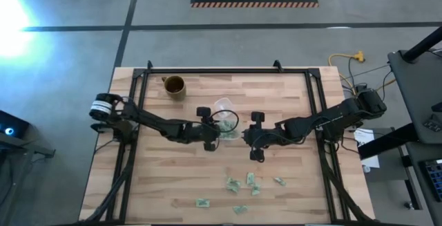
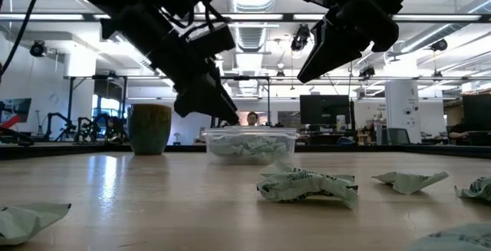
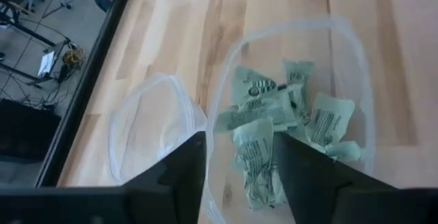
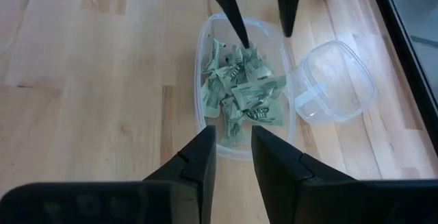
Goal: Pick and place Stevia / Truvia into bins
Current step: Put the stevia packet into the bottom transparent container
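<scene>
The left end effector [image 1: 219, 130] hangs at the centre of the high view, fingers apart and empty over the clear bin [image 4: 243, 87]; the right end effector [image 1: 243, 139], just beside it, also has its fingers parted and holds nothing. A good heap of Stevia packets [image 4: 239, 94] already lies in the bin, while roughly seven, hard to count from above, remain scattered on the surface [image 1: 173, 184] toward the lower middle [image 1: 250, 179]. Both arms reach inward from the sides.
</scene>
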Controlling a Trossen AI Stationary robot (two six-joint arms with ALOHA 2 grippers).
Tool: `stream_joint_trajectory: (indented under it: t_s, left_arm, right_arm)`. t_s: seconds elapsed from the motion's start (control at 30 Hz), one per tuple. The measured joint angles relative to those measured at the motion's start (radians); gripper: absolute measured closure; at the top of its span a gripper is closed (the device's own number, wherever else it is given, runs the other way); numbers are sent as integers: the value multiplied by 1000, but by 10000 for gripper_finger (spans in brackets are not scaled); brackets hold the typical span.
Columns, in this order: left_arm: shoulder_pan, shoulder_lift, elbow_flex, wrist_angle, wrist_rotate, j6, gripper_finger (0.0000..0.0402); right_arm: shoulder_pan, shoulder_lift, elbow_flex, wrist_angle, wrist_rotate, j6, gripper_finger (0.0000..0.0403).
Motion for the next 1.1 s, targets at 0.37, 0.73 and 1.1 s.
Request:
stream_joint_trajectory:
  t_s: [0.37, 0.73, 1.1]
  left_arm:
    - [-135, -179, -4, -121, -5, -40, 231]
    - [-208, -242, -5, -151, -10, -52, 231]
    - [-208, -235, -5, -175, -10, -52, 230]
  right_arm:
    - [31, 0, 0, -186, -289, 263, 330]
    - [259, 0, -2, -373, -294, 661, 321]
    - [541, 0, -2, -370, -187, 972, 329]
